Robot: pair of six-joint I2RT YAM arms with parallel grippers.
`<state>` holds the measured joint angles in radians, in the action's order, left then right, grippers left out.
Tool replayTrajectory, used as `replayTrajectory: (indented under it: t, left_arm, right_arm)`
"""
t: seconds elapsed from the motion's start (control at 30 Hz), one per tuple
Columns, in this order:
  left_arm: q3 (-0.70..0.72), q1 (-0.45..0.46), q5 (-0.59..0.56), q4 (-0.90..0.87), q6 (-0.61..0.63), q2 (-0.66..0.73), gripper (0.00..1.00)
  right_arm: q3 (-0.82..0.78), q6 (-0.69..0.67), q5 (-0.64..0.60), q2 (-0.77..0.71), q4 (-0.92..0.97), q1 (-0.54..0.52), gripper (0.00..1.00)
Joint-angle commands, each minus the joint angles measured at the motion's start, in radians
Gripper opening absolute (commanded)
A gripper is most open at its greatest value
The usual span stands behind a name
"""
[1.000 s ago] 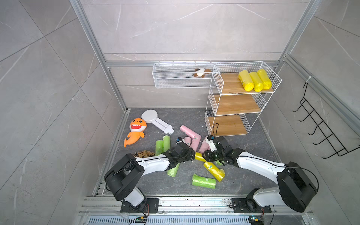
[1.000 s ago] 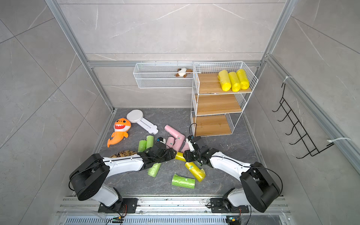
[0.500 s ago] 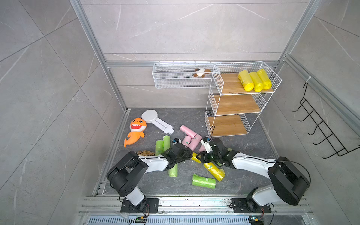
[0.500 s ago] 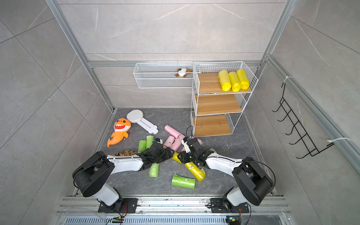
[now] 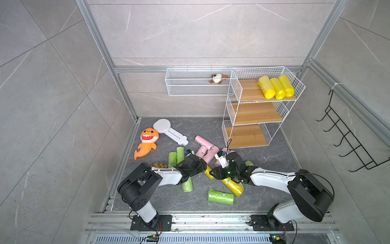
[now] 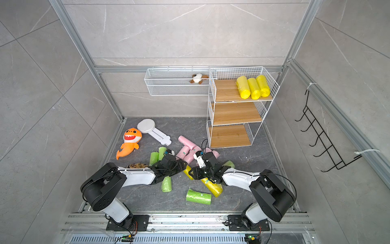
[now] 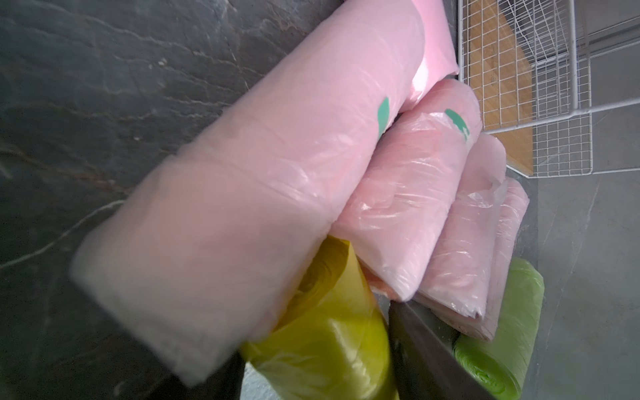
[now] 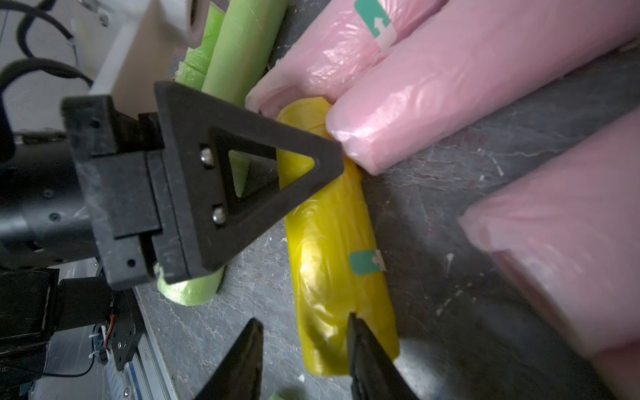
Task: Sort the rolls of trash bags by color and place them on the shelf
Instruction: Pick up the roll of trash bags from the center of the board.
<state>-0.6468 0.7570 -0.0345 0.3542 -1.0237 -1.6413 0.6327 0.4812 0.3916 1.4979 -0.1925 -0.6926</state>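
Three yellow rolls [image 5: 276,87] lie on the top tier of the shelf [image 5: 255,112]. On the floor are several pink rolls [image 5: 209,154], green rolls [image 5: 176,157] and two yellow ones. My left gripper [image 5: 203,166] [image 7: 318,346] is closing on one yellow roll [image 5: 209,172] [image 7: 329,329] whose far end is tucked under the pink rolls [image 7: 277,166]. My right gripper [image 5: 214,173] [image 8: 304,320] is open at the other end of that roll [image 8: 332,242], one finger over it. The second yellow roll [image 5: 234,186] lies under the right arm.
An orange shark plush [image 5: 146,143] and a white round-headed stand [image 5: 166,128] lie at the back left. A white wire basket [image 5: 198,84] holds a small plush dog [image 5: 218,78]. A black hook rack [image 5: 348,139] hangs on the right wall. A green roll [image 5: 220,196] lies near the front.
Both grippers have come down closer to the yellow roll between them. The left jaws have narrowed around it, and the right jaws narrowed slightly.
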Motion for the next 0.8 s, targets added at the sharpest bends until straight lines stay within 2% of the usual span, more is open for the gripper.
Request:
replayTrajectory:
  t: [0.0,0.1,0.4,0.53,0.77]
  left_arm:
    - [0.001,0.004,0.003,-0.003,0.000,-0.015,0.60]
    - [0.015,0.005,-0.003,-0.004,-0.001,-0.007,0.52]
    - [0.066,0.002,-0.062,0.044,-0.047,0.062,0.33]
    - [0.094,0.001,-0.058,0.077,-0.083,0.096,0.31]
    - [0.088,-0.002,-0.075,0.057,-0.105,0.245,0.30]
  right_arm:
    - [-0.024,0.023,0.023,-0.017,-0.032,-0.005,0.44]
    - [-0.024,0.015,0.008,-0.026,-0.022,-0.005,0.45]
    - [0.031,-0.057,-0.094,-0.095,0.113,-0.003,0.56]
    - [0.054,-0.081,-0.130,-0.126,0.165,0.001,0.59]
    - [0.089,-0.081,-0.118,-0.176,0.165,0.006,0.64]
